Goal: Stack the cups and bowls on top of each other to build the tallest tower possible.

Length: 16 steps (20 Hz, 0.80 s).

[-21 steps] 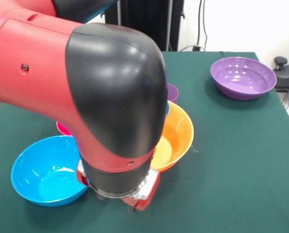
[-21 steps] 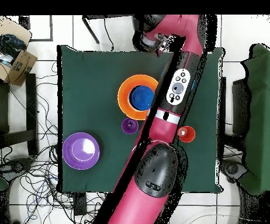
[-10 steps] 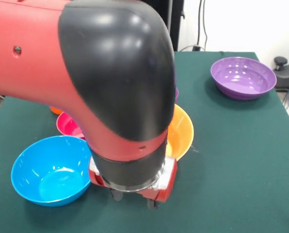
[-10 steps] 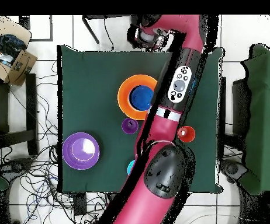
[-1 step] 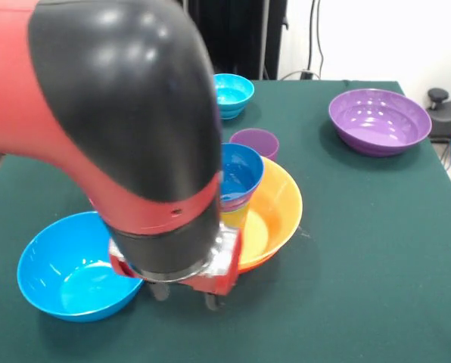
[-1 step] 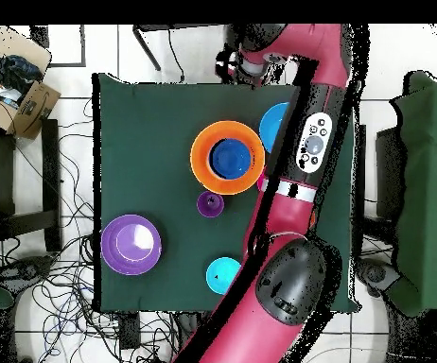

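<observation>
1. Front view: the arm (image 5: 112, 136) has swung sideways since half a second ago, uncovering the cyan bowl (image 5: 231, 94) and purple cup (image 5: 255, 142) behind it.
2. The claw (image 5: 184, 293) hangs low over the counter (image 5: 362, 249), empty as far as shows; its tips are apart.
3. The tower (image 5: 244, 204), a dark blue bowl (image 5: 237, 174) raised inside the yellow-orange bowl (image 5: 278, 212), stands just beside the claw, unchanged.
4. The sky-blue bowl (image 5: 74, 265) lies on the claw's other side; the big purple bowl (image 5: 379, 121) sits well apart.
5. Most pieces remain unstacked, so the task is likely early.

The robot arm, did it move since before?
Yes. In the overhead view the arm swung right, away from the yellow-orange bowl, uncovering the sky-blue bowl.
</observation>
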Motion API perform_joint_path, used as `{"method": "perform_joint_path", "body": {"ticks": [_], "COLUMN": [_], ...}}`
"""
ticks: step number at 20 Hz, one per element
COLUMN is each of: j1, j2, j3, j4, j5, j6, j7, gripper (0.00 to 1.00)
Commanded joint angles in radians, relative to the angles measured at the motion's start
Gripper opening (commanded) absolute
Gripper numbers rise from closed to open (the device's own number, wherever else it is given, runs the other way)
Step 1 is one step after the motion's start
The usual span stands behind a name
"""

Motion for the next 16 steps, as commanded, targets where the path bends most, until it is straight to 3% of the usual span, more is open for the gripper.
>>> {"method": "perform_joint_path", "body": {"ticks": [1, 16], "j1": [-0.01, 0.005], "j2": [-0.016, -0.017], "j3": [-0.202, -0.268], "j4": [0.074, 0.04], "j5": [-0.007, -0.011], "j6": [-0.015, -0.03], "j7": [-0.146, -0.161], "gripper": [1.0, 1.0]}}
